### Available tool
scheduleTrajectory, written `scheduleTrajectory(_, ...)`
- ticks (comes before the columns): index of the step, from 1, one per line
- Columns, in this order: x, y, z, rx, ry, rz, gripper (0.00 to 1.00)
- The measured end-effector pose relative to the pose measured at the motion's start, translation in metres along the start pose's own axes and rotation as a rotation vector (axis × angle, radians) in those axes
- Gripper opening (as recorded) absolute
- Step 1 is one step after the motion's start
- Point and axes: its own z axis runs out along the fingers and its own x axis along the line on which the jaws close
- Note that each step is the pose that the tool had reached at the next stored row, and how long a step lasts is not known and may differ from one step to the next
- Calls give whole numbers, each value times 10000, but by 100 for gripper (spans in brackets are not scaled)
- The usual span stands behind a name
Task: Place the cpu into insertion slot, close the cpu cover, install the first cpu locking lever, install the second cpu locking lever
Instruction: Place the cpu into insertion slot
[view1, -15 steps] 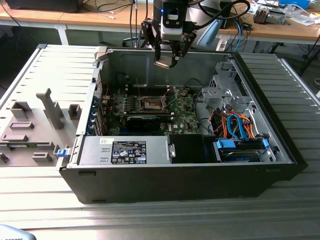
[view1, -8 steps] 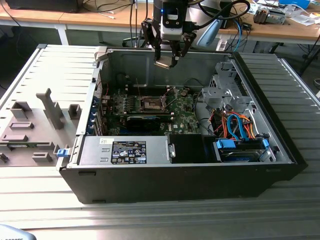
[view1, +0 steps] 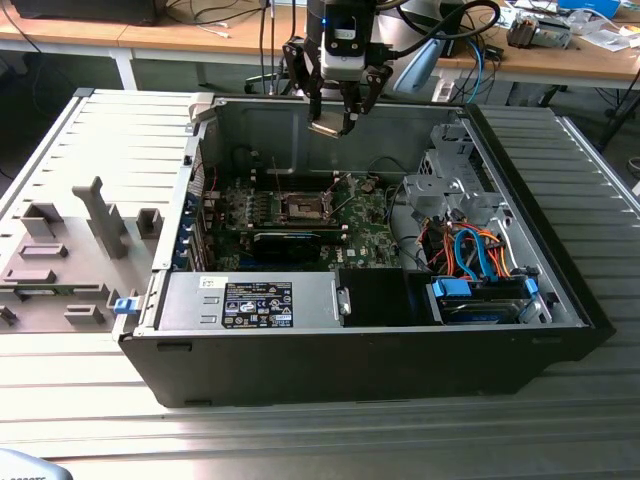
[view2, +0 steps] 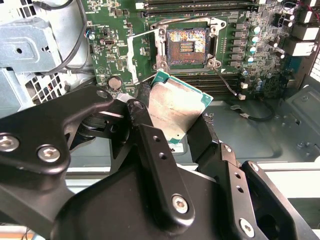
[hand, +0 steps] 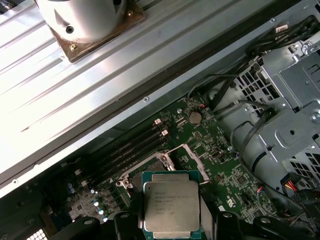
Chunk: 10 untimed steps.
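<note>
Flat square silvery-beige cpu (view2: 177, 102) is pinched by its edges in the black gripper (view2: 172, 119).
It is held well above the uncovered, silver-rimmed square insertion slot (view2: 186, 46), likely to clear the walls of the black case (view1: 330, 375).

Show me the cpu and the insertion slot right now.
cpu (view2: 175, 107), second wrist view, middle of its silvery metal face.
insertion slot (view2: 187, 45), second wrist view, its dark brownish centre.
</note>
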Motion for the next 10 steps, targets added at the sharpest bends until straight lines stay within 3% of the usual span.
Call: scheduleTrajectory(10,0,0,0,-1,-8,93,54)
